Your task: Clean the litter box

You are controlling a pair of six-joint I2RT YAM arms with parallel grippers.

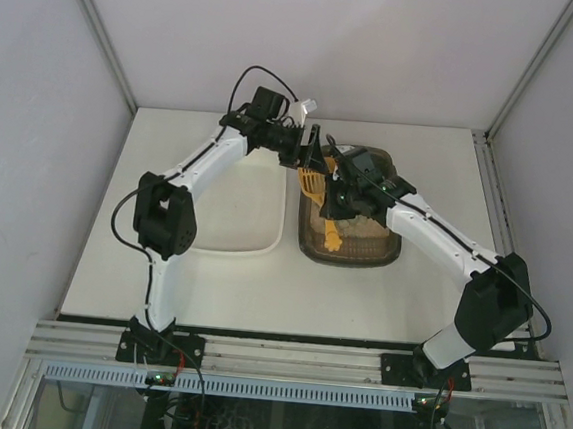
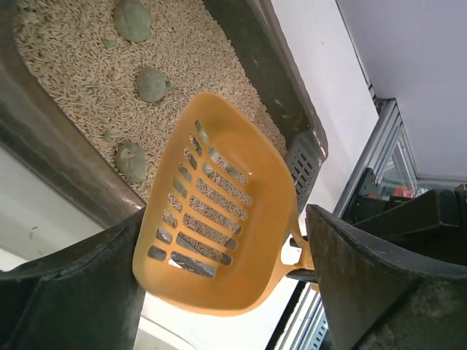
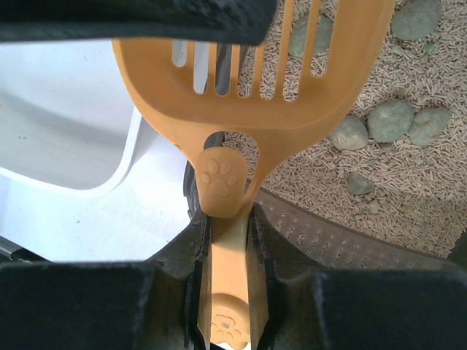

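right pincer (image 3: pixel 228 240) clamped on orange scoop (image 3: pixel 241 124) handle, left pincer (image 2: pixel 226 251) apart — flanking scoop head, above litter box (image 2: pixel 66 164)

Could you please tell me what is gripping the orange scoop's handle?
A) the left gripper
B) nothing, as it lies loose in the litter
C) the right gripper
C: the right wrist view shows the right gripper closed on the scoop handle.

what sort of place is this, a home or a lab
Most likely a robot lab test cell, not a home: bare white walls box in the table, two arms are bolted to an aluminium rail, and the litter box and orange scoop look staged.
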